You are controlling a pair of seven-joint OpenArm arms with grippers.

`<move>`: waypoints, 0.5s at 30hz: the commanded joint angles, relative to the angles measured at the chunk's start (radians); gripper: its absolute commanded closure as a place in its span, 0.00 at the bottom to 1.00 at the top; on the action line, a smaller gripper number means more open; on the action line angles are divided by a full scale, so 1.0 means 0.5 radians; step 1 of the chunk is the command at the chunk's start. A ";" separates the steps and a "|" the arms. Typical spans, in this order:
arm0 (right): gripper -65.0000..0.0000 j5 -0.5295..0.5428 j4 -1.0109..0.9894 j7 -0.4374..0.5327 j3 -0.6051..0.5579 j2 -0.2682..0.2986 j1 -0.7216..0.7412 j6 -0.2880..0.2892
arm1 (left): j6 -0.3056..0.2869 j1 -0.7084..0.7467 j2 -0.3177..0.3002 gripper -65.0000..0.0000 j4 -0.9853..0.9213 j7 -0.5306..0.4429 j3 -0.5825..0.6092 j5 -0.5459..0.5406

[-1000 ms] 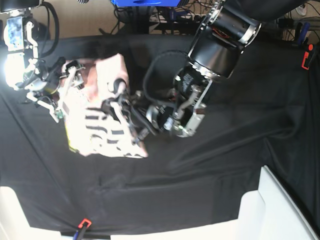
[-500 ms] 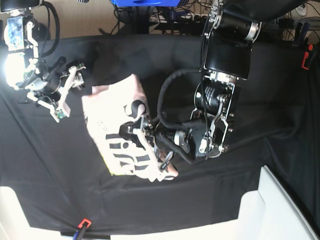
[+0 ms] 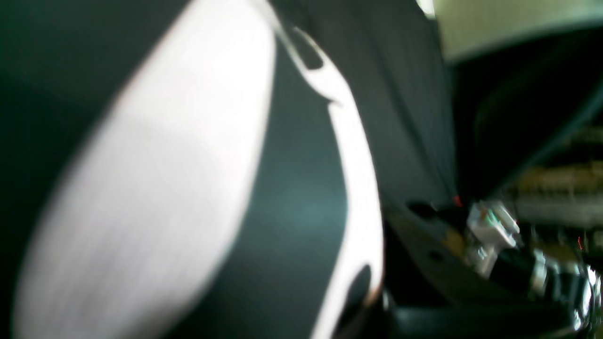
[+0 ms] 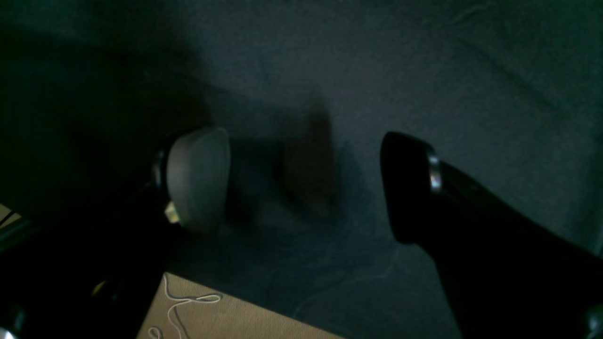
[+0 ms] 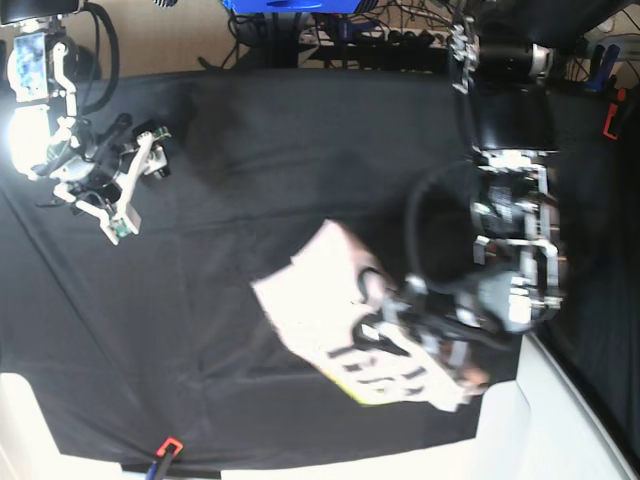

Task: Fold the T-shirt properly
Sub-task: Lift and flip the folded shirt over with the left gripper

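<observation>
The pale pink T-shirt lies as a folded bundle low in the middle of the base view, black lettering up at its right end. My left gripper is shut on that lettered end, its arm coming down from the upper right. In the left wrist view the T-shirt fills the left and middle of the frame as a blurred pale shape with black print. My right gripper stands open at the far left, well apart from the shirt. The right wrist view shows my right gripper wide over the black cloth with nothing between its fingers.
The black cloth covers the whole table. A white panel stands at the front right corner, close to the shirt's right end. A red clip sits on the front edge. Tan floor shows past the cloth's edge.
My left gripper has carried the folded T-shirt from the back left to the right and toward the front edge. The right arm has stayed in place, open.
</observation>
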 commanded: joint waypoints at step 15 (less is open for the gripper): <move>0.26 0.012 0.024 0.030 0.009 0.018 -0.055 0.000 | 0.110 -0.801 0.290 1.00 -0.021 -0.061 1.094 1.289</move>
